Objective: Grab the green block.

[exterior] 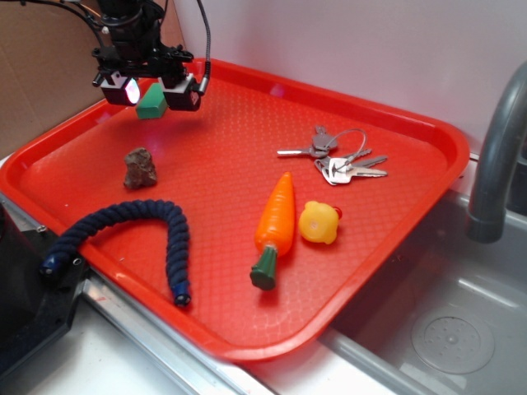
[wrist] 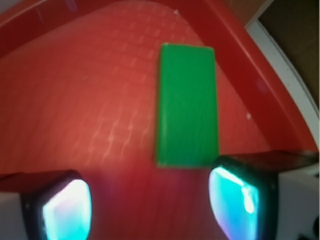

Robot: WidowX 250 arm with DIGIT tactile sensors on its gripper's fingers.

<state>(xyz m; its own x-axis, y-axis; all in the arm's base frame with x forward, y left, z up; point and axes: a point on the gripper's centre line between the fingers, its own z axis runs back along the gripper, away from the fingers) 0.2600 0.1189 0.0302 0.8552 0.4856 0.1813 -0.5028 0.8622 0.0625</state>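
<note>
Tray (exterior: 395, 214): red, held everything.
Gripper (exterior: 150, 88): hovered at the tray's far-left corner, fingers (wrist: 237, 197) spread apart, clamping nothing.
Block (wrist: 187, 112): green, lay on the tray between and just beyond the fingertips.

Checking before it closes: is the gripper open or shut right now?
Open. In the wrist view its fingers stand well apart, and the green block lies flat on the tray, ungripped.
</note>
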